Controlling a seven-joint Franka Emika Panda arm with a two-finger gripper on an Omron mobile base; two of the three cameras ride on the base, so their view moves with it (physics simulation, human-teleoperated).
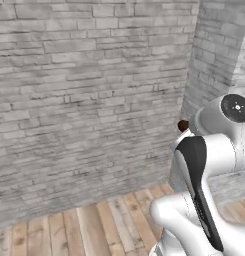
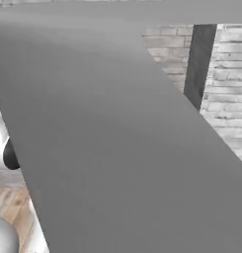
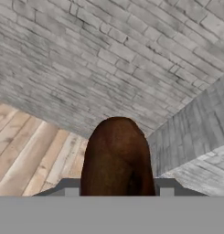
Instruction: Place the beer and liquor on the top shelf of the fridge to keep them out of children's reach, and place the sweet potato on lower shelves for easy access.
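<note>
We see the sweet potato, a smooth, dark reddish-brown oblong lump, gripped between our jaws and held in the air. In the left base view its rounded end pokes out beside the glossy white arm. Behind it stand a rough grey brick wall and a pale plank floor. A flat grey panel slopes across the right base view.
</note>
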